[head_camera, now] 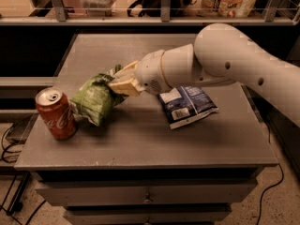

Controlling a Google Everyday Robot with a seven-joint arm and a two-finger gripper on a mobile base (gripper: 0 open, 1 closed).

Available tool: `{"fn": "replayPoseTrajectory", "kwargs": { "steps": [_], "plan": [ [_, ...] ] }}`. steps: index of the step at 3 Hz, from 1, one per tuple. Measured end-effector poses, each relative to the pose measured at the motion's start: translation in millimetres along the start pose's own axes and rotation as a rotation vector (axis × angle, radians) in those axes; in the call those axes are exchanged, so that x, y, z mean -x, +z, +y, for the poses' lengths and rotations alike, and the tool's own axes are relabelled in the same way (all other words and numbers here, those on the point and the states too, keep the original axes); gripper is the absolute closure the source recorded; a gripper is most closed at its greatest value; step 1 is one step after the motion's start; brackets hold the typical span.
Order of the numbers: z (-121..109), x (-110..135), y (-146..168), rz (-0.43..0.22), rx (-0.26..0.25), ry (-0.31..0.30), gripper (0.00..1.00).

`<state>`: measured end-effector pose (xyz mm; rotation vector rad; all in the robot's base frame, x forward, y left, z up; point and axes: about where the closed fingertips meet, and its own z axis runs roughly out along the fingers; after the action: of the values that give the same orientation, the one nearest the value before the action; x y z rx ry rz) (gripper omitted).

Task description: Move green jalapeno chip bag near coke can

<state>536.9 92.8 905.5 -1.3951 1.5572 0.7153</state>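
The green jalapeno chip bag [95, 99] is crinkly green with white print. It is by my gripper [117, 82] at the left middle of the grey table [150, 144], its lower end close to the tabletop. My gripper is opening at the bag's upper right edge. The coke can [56, 113], red with a silver top, stands upright near the table's front left corner, just left of the bag. The bag's left edge is very close to the can; I cannot tell whether they touch.
A dark blue and white chip bag [186, 105] lies flat right of centre, partly under my white arm [220, 64]. A railing and shelf with goods run behind the table. Drawers sit below the front edge. Cables lie on the floor at left.
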Motion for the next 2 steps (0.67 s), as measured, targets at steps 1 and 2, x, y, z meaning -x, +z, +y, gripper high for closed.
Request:
{"fn": "replayPoseTrajectory", "kwargs": {
  "steps": [1,2],
  "plan": [
    [9.9,-6.8,4.4,-0.016,-0.002,0.021,0.13],
    [11.0,-5.6,5.3,-0.015,0.0,0.018,0.0]
  ]
}}
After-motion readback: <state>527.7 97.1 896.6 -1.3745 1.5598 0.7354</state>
